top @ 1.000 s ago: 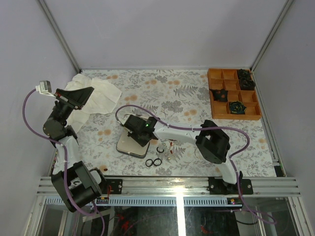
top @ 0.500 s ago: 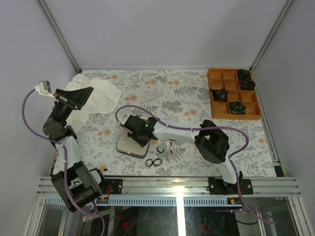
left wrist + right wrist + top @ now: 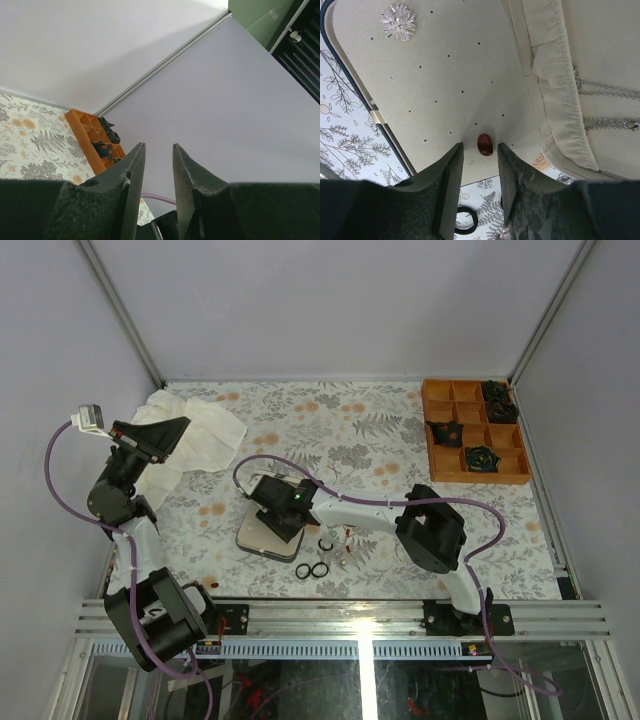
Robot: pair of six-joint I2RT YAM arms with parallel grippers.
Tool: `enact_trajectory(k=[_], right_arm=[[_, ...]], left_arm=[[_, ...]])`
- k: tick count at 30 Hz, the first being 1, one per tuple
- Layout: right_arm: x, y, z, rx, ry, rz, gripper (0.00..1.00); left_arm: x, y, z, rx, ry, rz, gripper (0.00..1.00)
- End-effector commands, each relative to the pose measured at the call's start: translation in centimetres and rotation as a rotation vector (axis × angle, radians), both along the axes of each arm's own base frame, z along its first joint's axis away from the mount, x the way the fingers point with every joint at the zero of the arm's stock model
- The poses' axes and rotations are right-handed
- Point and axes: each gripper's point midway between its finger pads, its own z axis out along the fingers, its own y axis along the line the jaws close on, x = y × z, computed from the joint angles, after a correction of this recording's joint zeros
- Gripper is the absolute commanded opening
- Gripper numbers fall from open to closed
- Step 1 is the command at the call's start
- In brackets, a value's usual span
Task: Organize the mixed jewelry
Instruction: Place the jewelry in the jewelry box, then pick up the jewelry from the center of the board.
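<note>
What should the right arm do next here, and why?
Probably lift the right gripper straight up, away from the case. Its jaws stand open, and the red earring lies free between them on the cream perforated panel, seemingly already placed. Black rings wait on the table, so those likely come next.

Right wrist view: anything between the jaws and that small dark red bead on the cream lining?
Nothing visible. The small dark red bead sits bare on the perforated cream lining, just past the open jaws of the right gripper; the silver starburst brooch sits far aside.
</note>
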Motion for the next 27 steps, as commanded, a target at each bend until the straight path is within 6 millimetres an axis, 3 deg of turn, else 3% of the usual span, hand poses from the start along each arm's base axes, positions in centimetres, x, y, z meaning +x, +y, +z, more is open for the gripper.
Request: enact_trajectory(k=[1, 4, 14, 20, 22, 27], right_arm=[[0.6, 0.6, 2.6, 0.046, -0.048, -0.007, 0.44], [0.8, 0.6, 4.0, 0.072, -0.067, -0.015, 0.50], [0.7, -0.3, 7.7, 0.136, -0.109, -0.037, 0.56], [0.9, -2.4, 10.4, 0.170, -0.160, -0.079, 0.64], [0.8, -3.3, 11.2, 0.187, -0.160, -0.098, 0.65], [0.3, -6.3, 12.6, 0.240, -0.139, -0.163, 0.67]], left_arm=[[-0.7, -0.2, 0.0, 0.038, -0.040, 0.002, 0.28], [-0.8, -0.3, 0.0, 0.044, -0.042, 0.003, 0.28], [-0.7, -0.3, -0.1, 0.061, -0.025, 0.019, 0.29], [-0.3, -0.1, -0.3, 0.078, 0.000, 0.045, 0.31], [-0.4, -0.1, -0.3, 0.083, 0.007, 0.052, 0.33], [-0.4, -0.2, 0.1, 0.113, 0.030, 0.075, 0.51]])
